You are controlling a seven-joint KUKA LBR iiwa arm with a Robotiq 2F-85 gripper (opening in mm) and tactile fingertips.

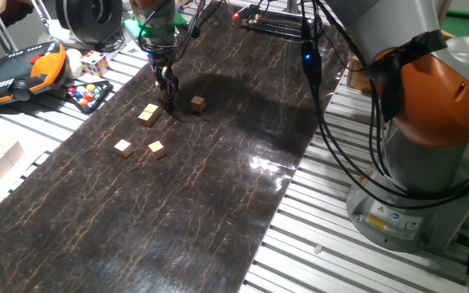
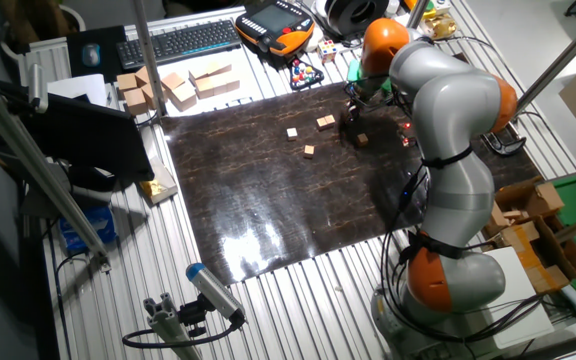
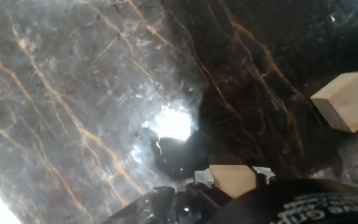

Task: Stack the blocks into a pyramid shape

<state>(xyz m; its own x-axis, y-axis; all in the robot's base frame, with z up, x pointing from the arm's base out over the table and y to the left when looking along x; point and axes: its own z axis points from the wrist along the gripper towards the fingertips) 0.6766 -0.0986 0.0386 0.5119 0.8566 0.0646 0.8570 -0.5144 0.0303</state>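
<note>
**Gripper holding one cube low over the dark mat, other blocks lying scattered**

In one fixed view the gripper (image 1: 168, 91) is hanging in the upper left of the frame, its fingers pointing down and reaching almost to the dark marbled mat (image 1: 218, 195). The hand view is showing a small tan cube (image 3: 233, 180) sitting between the fingers at the bottom centre of the frame, so the gripper is closing on that block; whether it is resting on the mat or being held just above it cannot be told.

The other blocks are lying apart on the mat. A single cube (image 1: 197, 102) is sitting just right of the gripper, and it is probably the one appearing at the right edge of the hand view (image 3: 347, 101). A pair of touching cubes (image 1: 149, 114) is lying just lower left of the gripper; whether they are side by side or one is partly on the other is hard to tell. Further down the frame two more cubes are lying near each other but not touching, one to the left (image 1: 122, 147) and one to the right (image 1: 157, 149). No stepped stack is standing anywhere.

In the other fixed view the arm (image 2: 448, 130) is bending over the upper right part of the mat, with the cubes showing as small tan specks left of the hand. Larger pale wooden blocks (image 2: 173, 85) are lying beyond the mat at upper left. A multicoloured puzzle cube (image 1: 94, 63) is sitting off the mat in the upper left of the first fixed view.
</note>
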